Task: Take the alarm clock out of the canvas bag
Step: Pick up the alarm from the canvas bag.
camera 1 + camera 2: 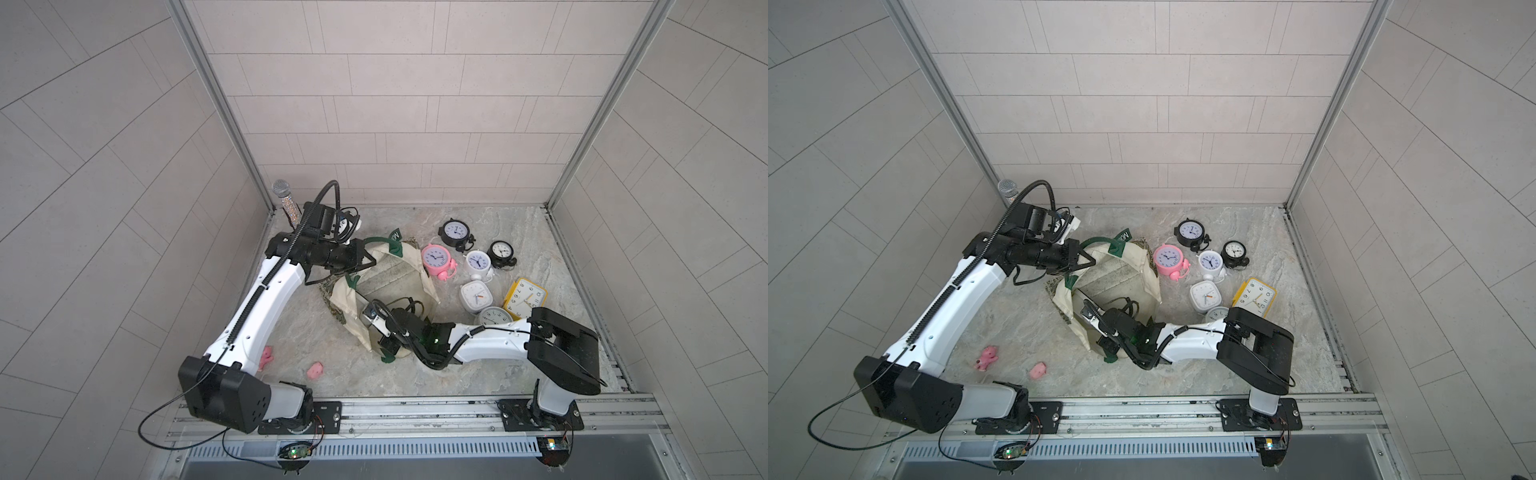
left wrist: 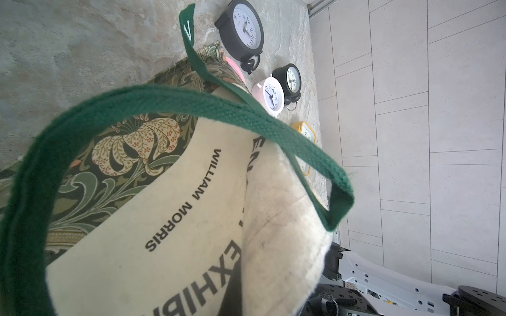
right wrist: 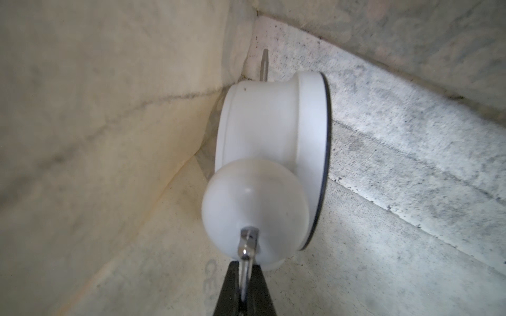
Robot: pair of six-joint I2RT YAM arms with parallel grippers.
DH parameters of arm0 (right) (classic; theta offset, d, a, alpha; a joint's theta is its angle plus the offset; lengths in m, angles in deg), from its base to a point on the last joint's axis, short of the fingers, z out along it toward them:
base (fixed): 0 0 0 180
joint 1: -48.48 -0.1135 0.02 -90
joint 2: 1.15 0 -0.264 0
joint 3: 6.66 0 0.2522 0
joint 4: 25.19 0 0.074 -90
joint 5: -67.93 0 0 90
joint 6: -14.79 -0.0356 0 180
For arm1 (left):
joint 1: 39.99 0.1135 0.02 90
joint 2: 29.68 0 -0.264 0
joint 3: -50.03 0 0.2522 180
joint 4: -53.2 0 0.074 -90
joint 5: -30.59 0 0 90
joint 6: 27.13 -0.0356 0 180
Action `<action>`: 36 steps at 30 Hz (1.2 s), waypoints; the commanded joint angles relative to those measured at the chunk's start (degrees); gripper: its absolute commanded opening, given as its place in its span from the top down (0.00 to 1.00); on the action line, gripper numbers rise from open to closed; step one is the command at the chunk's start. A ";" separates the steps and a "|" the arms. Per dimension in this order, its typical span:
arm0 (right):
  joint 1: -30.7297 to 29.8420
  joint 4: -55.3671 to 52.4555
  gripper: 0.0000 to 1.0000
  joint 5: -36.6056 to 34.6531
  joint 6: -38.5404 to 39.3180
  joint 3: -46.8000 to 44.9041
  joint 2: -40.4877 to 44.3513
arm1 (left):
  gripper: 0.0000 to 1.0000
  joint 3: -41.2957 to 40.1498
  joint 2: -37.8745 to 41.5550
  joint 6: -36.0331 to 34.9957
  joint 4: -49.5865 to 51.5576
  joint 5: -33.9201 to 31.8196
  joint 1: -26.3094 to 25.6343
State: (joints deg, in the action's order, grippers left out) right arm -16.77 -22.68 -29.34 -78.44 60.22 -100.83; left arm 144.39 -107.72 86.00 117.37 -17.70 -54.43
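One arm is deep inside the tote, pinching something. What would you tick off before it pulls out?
1. Right pincer shut on the metal loop of the white alarm clock: ok.
2. Grip firm enough to lift: cannot tell, as only the thin loop is pinched.
3. Left pincer holding up the rim of the canvas bag: ok.
4. Bag mouth wide open around the right arm, in both top views: ok.
5. Green strap under the right arm clear of the way out: cannot tell.
6. Bare table to set the clock on: ok.
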 commanded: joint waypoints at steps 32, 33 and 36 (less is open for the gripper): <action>-0.22 -26.86 1.00 -1.27 -0.17 6.19 27.19 | 1.00 0.26 2.83 1.12 -0.32 -8.44 -0.24; -0.25 -27.78 1.00 -1.07 -0.20 6.60 27.96 | 1.00 0.26 2.86 1.21 -0.32 -8.65 -0.29; -0.22 -31.32 1.00 -0.51 -0.42 8.28 30.25 | 1.00 0.26 2.86 1.65 -0.57 -9.08 -0.25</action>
State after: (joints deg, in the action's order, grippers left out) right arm -16.77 -53.67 -29.82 -78.44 65.25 -74.19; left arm 144.08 -106.47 87.07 117.27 -25.46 -54.65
